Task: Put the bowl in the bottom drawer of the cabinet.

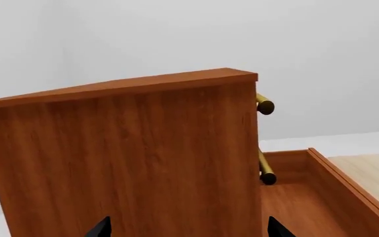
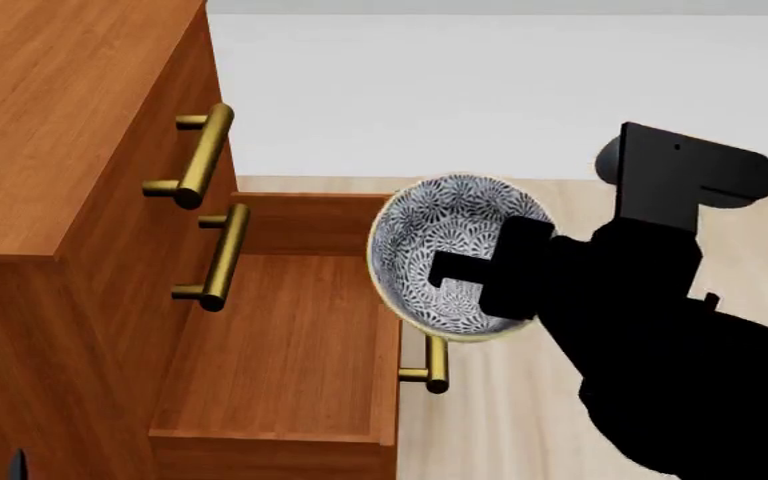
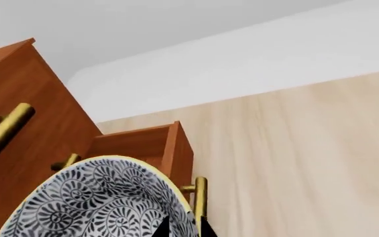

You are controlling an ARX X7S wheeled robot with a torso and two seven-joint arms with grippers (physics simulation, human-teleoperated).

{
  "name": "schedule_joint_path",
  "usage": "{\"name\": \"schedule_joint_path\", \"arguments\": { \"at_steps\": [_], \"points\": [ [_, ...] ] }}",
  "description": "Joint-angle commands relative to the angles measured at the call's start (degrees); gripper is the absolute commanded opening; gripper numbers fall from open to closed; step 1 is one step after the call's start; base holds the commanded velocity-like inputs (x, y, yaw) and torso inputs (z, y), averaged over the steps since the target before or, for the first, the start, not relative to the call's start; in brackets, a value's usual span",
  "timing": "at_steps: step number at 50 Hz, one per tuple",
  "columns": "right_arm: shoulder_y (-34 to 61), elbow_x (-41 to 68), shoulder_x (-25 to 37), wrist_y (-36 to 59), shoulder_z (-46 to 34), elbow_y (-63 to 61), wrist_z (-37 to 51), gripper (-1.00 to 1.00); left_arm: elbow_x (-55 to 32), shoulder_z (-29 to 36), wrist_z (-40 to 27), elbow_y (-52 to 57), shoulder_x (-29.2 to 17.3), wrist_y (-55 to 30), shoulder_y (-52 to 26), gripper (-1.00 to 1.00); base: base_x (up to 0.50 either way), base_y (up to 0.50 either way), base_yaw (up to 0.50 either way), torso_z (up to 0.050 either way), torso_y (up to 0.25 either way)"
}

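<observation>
The blue-and-white bowl hangs tilted, its inside facing the head camera, above the front edge of the open bottom drawer. My right gripper is shut on the bowl's rim. In the right wrist view its fingertips pinch the bowl wall near the yellowish rim, and the drawer lies beyond. The reddish-brown cabinet stands at the left. My left gripper is open and holds nothing, facing the cabinet's side panel with the drawer beside it.
Two upper drawer fronts carry brass bar handles that jut out over the open drawer. The bottom drawer's own handle sticks out below the bowl. Pale wood floor lies to the right, with a white wall behind.
</observation>
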Motion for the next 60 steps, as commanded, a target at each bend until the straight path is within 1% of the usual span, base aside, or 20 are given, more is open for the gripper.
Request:
{"name": "schedule_joint_path", "arguments": {
  "at_steps": [1,5,11,24,30,36,38,44,52,60],
  "points": [
    [7.2,-3.9,-2.8,-5.2,-7.2,11.2,-2.8,-1.00,-0.3,-0.1,-0.2,-0.2,-0.2,0.4,0.1,1.00,0.00,0.00,0.00,0.000,0.000],
    [8.9,-6.1,-3.4,-7.9,-10.0,15.9,-4.8,-1.00,-0.4,-0.2,-0.2,-0.1,-0.3,0.5,0.2,1.00,0.00,0.00,0.00,0.000,0.000],
    [12.1,-10.5,-4.9,-13.3,-14.8,26.0,-8.4,-1.00,-0.5,-0.6,-0.3,-0.5,-0.4,1.1,0.7,1.00,0.00,0.00,0.00,0.000,0.000],
    [17.8,-16.4,-8.8,-22.1,-21.1,43.6,-13.2,-1.00,-0.9,-0.8,-0.6,-0.6,-0.6,1.2,0.6,1.00,0.00,0.00,0.00,0.000,0.000],
    [21.4,-20.3,-11.0,-28.2,-25.0,54.1,-16.0,-1.00,-1.1,-1.1,-0.8,-0.4,-0.7,1.5,1.0,1.00,0.00,0.00,0.00,0.000,0.000],
    [25.5,-21.7,-13.2,-35.4,-27.7,67.4,-19.9,-1.00,-1.3,-1.4,-0.8,-0.4,-0.8,2.1,1.5,1.00,0.00,0.00,0.00,0.000,0.000],
    [26.7,-18.4,-13.3,-38.0,-31.5,71.3,-20.4,-1.00,-1.4,-1.5,-0.9,-0.4,-0.9,2.2,1.6,1.00,0.00,0.00,0.00,0.000,0.000],
    [28.7,-2.5,-13.4,-43.7,-48.3,77.7,-19.9,-1.00,-1.6,-1.5,-1.0,-0.2,-1.0,2.1,1.5,1.00,0.00,0.00,0.00,0.000,0.002],
    [28.8,16.1,-13.4,-48.2,-68.6,78.4,-17.8,-1.00,-1.9,-1.6,-1.1,-0.3,-1.1,1.9,1.2,1.00,0.00,0.00,0.00,0.000,0.000],
    [29.3,30.8,-13.4,-51.9,-84.7,78.3,-16.7,-1.00,-2.3,-1.9,-1.2,-0.6,-1.2,2.2,1.3,1.00,0.00,0.00,0.00,0.000,0.000]
  ]
}}
